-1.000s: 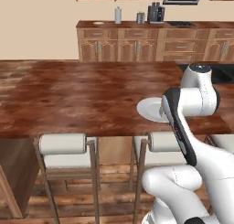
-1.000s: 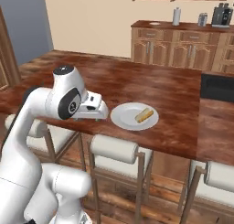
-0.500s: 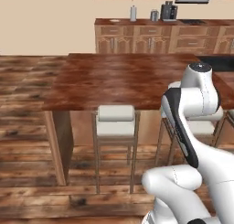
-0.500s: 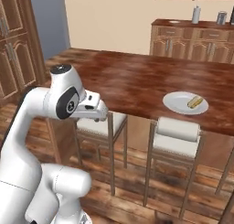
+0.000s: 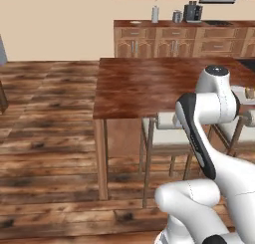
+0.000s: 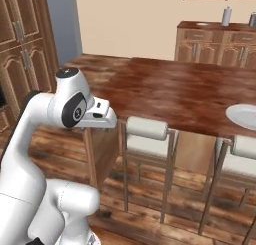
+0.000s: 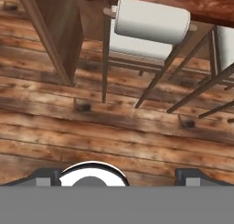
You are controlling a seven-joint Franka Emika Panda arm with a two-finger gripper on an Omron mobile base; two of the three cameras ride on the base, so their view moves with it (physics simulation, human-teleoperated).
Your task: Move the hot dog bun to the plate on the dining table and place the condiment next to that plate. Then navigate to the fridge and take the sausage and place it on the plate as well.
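The dining table (image 5: 144, 83) fills the middle of both base views, its reddish-brown top (image 6: 180, 89) bare on this end. The white plate (image 6: 243, 116) lies at its near right edge, cut off by the frame. Past my arm, a tan bit of the hot dog bun (image 5: 249, 92) shows at the right border. My gripper (image 7: 117, 176) is open and holds nothing, its fingertips (image 7: 45, 175) wide apart, pointing down at the wooden floor. My hand (image 6: 100, 118) hangs off the table's near left corner. A tall flat grey surface (image 6: 61, 24) at the back left is a wall. The condiment and the sausage are out of view.
Stools with pale cushions (image 6: 146, 129) (image 5: 162, 126) stand under the table's near side, one below the hand (image 7: 151, 19). Wooden cabinets (image 6: 20, 49) rise at the left. A back counter (image 5: 174, 39) carries small appliances. Open wooden floor (image 5: 45, 113) lies left of the table.
The whole picture has shifted: the base has moved left, so the table and plate now lie to the right. The arm keeps its pose and the gripper stays open.
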